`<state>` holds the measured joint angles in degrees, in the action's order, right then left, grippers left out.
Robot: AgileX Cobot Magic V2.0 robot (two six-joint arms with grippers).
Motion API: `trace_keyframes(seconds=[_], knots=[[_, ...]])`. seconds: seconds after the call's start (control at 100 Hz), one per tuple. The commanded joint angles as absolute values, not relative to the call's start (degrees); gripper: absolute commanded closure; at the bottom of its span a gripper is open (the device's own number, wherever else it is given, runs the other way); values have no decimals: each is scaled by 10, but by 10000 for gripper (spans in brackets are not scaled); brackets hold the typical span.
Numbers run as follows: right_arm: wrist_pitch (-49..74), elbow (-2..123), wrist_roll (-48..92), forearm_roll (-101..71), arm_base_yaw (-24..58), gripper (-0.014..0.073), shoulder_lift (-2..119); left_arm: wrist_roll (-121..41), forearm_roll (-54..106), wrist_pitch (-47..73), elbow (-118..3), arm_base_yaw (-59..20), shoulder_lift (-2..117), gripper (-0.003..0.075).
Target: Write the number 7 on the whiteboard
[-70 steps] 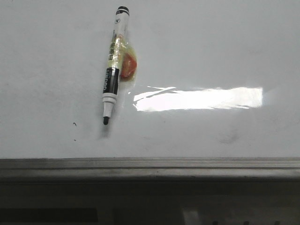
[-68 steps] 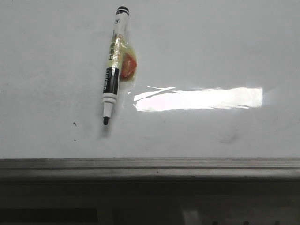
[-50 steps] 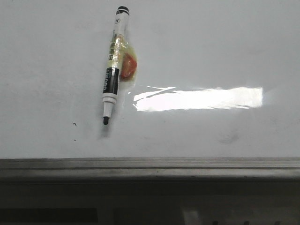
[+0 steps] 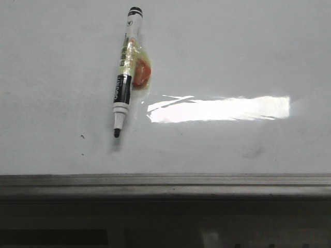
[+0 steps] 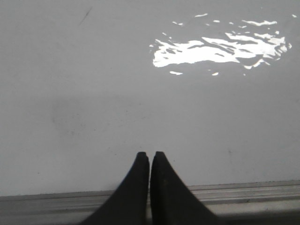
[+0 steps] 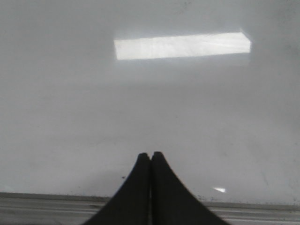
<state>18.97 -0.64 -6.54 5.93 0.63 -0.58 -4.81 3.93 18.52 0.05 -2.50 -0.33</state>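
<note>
One marker point(image 4: 124, 72) lies on the whiteboard point(image 4: 232, 62) in the front view, uncapped, its black tip pointing toward the grey frame strip point(image 4: 165, 180) at the board's near edge. A clear wrap with an orange-red patch point(image 4: 141, 72) clings to the middle of its barrel. A bright bar of reflected light point(image 4: 220, 109) sits to the right of the pen, and two tiny black specks point(image 4: 82, 137) lie left of the tip. No drawn 7 shows anywhere on the board here — the surface carries only faint smudges. Neither arm appears in this view.

In the left wrist view, the left gripper point(image 5: 149, 155) hangs over the board near the frame strip point(image 5: 253, 190), its two dark fingers pressed together with nothing between them. A broken, rippled glare point(image 5: 220, 44) shows farther out, and a short thin dark stroke point(image 5: 85, 15) is too faint to identify.

In the right wrist view, the right gripper point(image 6: 150, 155) is likewise closed and empty over the board point(image 6: 70, 117) — the picture is soft, and small dark flecks along the frame point(image 6: 243, 206) cannot be made out.
</note>
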Motion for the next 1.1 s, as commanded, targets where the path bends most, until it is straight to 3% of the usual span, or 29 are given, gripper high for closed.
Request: trace_keyframes(seconds=[0.0, 0.2, 0.46, 0.76, 0.87, 1.09], knots=[[168, -15, -61, 103, 2, 657, -15, -44, 42, 145, 14, -24, -18, 741], [94, -15, -62, 145, 2, 657, -15, -44, 54, 115, 14, -24, -18, 741], [-85, -15, -70, -127, 2, 657, -15, -43, 454, 29, 13, -24, -18, 741], [-80, 0, -70, -195, 2, 657, -15, -43, 659, 4, 12, -24, -18, 741], [-49, 28, -70, -195, 2, 657, -15, -43, 650, 7, 11, -24, -18, 741], [167, 155, 9, -165, 2, 657, 23, -44, 507, 121, -70, -25, 15, 741]])
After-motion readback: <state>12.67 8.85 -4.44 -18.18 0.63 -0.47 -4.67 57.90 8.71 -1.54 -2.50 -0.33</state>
